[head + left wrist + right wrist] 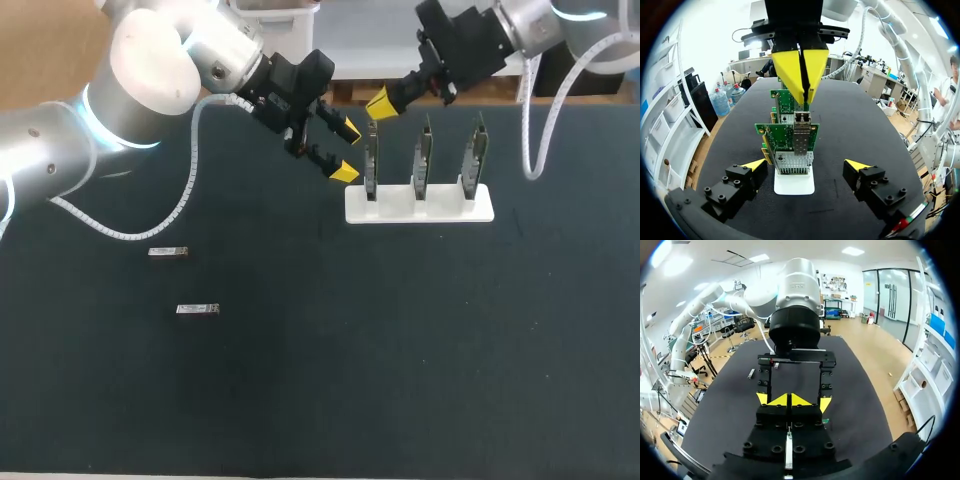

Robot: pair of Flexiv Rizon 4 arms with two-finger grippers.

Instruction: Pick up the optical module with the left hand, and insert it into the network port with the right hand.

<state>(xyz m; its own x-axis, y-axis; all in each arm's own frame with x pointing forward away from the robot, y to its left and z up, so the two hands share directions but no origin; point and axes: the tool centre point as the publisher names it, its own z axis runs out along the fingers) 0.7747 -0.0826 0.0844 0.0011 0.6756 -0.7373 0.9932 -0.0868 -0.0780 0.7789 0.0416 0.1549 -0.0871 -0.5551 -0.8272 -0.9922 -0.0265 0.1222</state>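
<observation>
The surface is dark and flat. Near its far edge, right of the middle, a white stand holds three cards upright in a row along that edge.

My left jaws are released and spread wide, their yellow fingertips hovering above the surface just beside the end card nearest the left edge. In the left wrist view that card faces me, with the network port showing as a metal cage running up its face. Whether anything sits in it I cannot tell.

My right jaws are clenched, with the yellow tips pressed together just above the top of that same card. I cannot tell whether they touch it.

One optical module lies flat in the left half of the surface, well apart from the stand and both jaws. A second optical module lies near it, closer to the near edge. Each has its long axis parallel to the near edge, and I cannot tell which end is which
</observation>
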